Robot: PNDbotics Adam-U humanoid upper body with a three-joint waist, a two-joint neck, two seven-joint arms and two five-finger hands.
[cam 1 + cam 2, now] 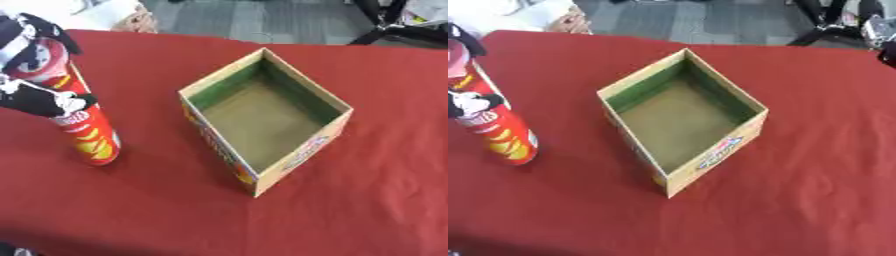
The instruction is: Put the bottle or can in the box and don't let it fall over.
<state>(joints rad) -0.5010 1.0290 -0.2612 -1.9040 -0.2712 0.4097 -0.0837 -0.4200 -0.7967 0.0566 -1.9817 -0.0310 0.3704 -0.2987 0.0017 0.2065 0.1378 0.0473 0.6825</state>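
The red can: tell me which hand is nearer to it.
Left. The left hand is curled round the red can, gripping its upper half, left of the box. The right hand shows only at the right edge of the right eye view, far from the can.

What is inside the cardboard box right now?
Nothing shows inside the cardboard box: its bare brown floor and green inner walls are visible. The near walls hide a strip of floor. The red can stands outside, in the left hand.

A tall red cylindrical snack can (499, 132) stood tilted on the red tablecloth (815, 165) at the left edge, with the black left hand (467, 102) curled round its upper part. Well apart to its right sat an open cardboard box (710, 155), its green-lined inside bare.
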